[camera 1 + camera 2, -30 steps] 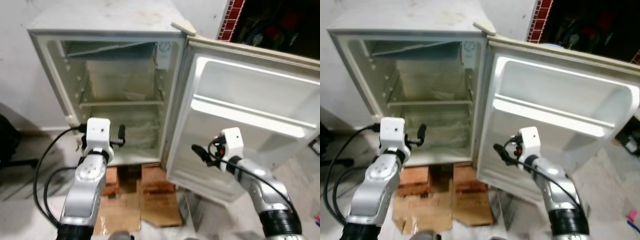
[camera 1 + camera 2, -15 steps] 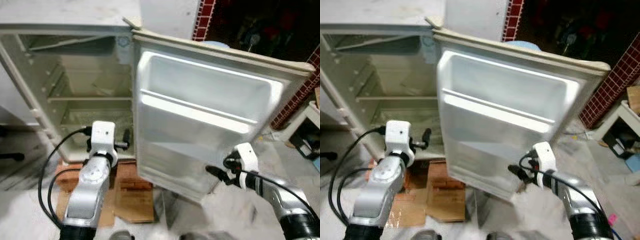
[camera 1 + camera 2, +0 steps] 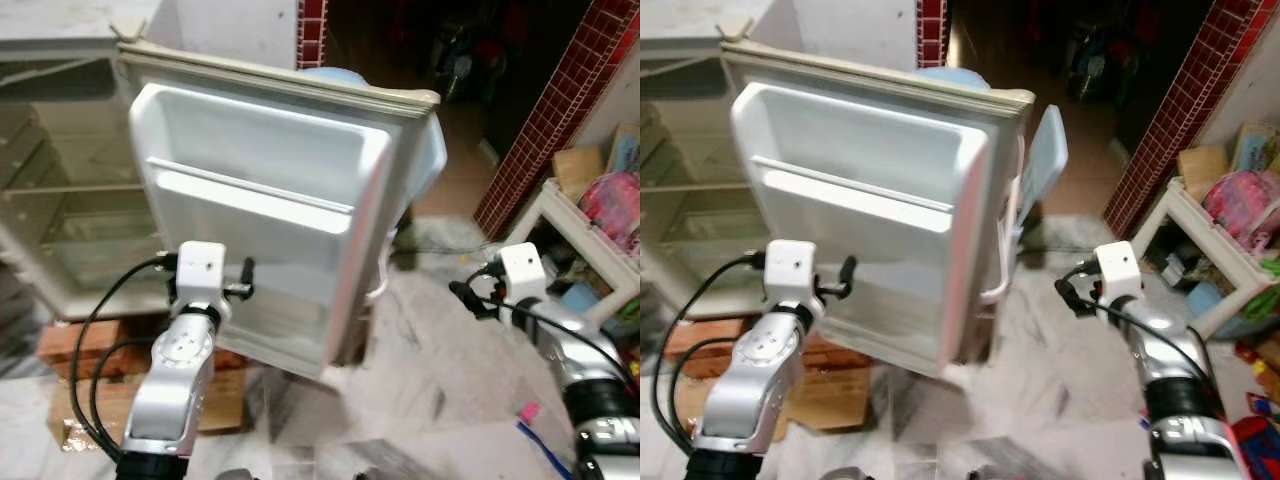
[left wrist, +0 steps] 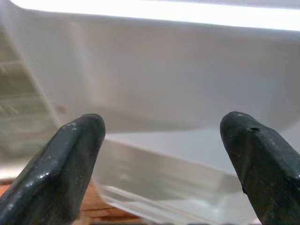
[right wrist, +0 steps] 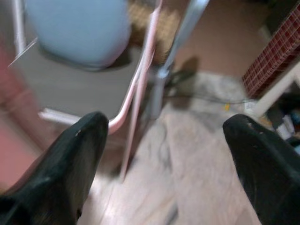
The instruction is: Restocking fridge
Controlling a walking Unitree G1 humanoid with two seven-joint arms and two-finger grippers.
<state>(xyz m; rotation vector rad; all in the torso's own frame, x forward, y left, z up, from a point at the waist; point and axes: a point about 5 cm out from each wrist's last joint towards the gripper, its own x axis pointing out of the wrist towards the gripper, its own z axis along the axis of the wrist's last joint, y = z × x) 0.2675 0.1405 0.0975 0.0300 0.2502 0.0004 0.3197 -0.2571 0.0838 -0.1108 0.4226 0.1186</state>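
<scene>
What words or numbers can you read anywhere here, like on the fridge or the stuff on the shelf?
None can be read.
The fridge door is plain white inside, with no label or sticker on it.
The colourful things on the white shelf to the robot's right may carry print, but they are too small and blurred to read.
</scene>
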